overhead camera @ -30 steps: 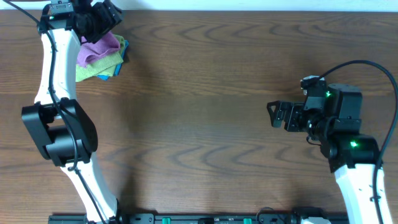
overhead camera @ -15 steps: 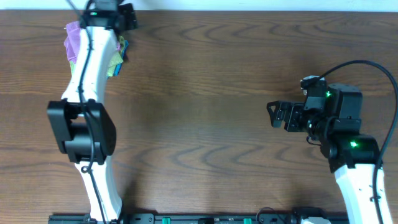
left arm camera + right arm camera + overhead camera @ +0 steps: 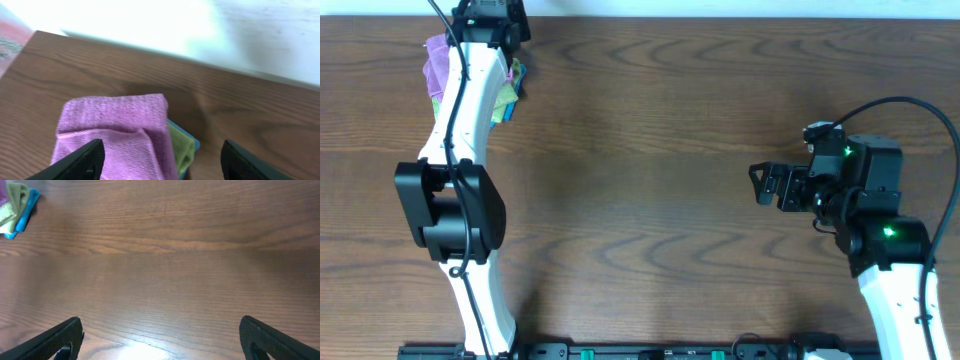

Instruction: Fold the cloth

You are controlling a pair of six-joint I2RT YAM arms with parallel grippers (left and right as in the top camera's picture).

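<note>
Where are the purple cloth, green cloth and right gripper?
purple cloth (image 3: 112,125), left wrist view, middle of its top fold.
green cloth (image 3: 181,147), left wrist view, edge showing beside the purple.
right gripper (image 3: 757,185), overhead view, midway between fingertips.

No words, numbers, labels or signs can be read in any of the views.
</note>
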